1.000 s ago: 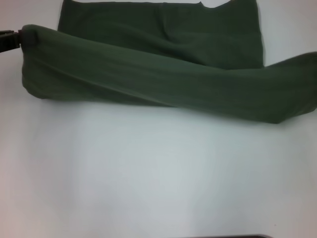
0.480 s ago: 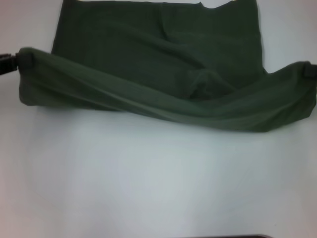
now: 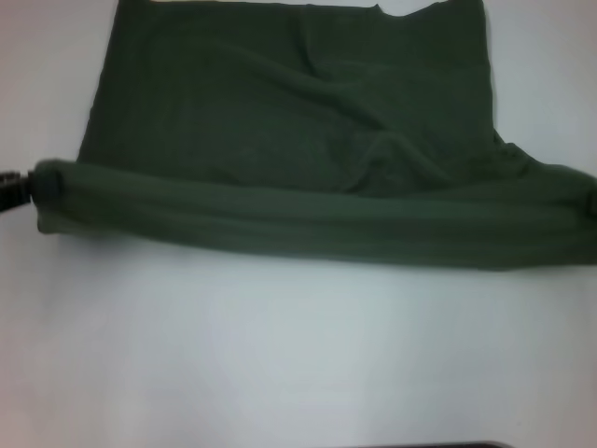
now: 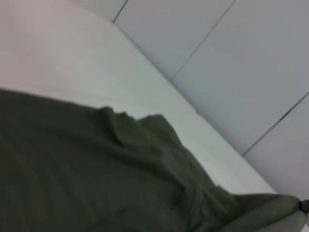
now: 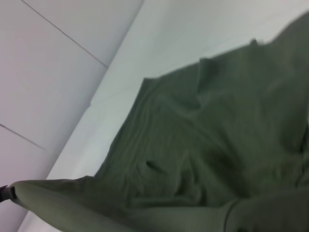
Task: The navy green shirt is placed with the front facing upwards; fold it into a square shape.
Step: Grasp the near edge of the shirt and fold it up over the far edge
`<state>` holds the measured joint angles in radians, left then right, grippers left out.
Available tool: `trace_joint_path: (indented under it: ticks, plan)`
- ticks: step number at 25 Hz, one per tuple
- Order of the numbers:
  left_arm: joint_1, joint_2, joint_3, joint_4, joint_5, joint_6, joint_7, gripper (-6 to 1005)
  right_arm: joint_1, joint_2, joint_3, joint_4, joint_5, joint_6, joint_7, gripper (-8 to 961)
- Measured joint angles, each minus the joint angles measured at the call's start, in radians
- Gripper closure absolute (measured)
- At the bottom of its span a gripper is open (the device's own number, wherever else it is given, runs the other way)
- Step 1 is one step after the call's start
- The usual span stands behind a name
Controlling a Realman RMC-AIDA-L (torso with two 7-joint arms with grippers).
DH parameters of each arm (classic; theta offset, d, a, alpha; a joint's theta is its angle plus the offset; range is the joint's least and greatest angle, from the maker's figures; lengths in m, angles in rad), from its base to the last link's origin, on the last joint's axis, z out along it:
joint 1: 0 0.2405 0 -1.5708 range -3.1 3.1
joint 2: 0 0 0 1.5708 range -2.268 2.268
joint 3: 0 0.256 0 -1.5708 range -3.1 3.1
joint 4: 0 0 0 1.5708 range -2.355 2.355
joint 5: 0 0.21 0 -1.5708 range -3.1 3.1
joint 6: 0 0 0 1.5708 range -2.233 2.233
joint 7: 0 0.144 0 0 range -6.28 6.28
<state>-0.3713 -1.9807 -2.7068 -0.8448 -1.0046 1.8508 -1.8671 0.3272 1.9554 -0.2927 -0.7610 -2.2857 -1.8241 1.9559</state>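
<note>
I am in the middle of spreading the shirt out. The navy green shirt (image 3: pixel 298 121) lies spread on the white bench (image 3: pixel 298 355), its far part flat and reaching the top of the head view, while the near edge is raised into a long taut roll that runs across the bench from one side to the other. My left end effector (image 3: pixel 17 184) grips the left end of that roll; only its dark tip shows at the edge of the head view, closed on the cloth. My right end effector is at the opposite end, by the bunched fabric and the frame edge; its fingers are closed on the fabric and the cloth there is plainly held up off the bench.

As I judge it, the spreading out is in hand and the square is still some way off. The next move calls for both ends to travel together at the same height, keeping the roll taut, so the lifted edge lands parallel to the flat part. There are wrinkles near the middle of the flat part, and uneven travel could lay the edge down crooked.

The bench is plain, white and smooth. In the wrist views it ends at a pale wall (image 4: pixel 251 63) divided by thin dark seams.
</note>
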Motion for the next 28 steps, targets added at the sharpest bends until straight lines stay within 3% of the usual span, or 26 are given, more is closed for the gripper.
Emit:
trace_joint_path:
  ticks: [17,28]
  plan:
    - [0.053,-0.006,0.058,0.045,0.089,-0.008,0.032,959,-0.069,0.012,-0.002,0.058,-0.012,0.020,-0.059,922]
    - [0.052,-0.003,0.059,0.060,0.186,0.018,0.035,959,-0.114,0.000,0.016,0.089,-0.013,0.071,-0.070,921]
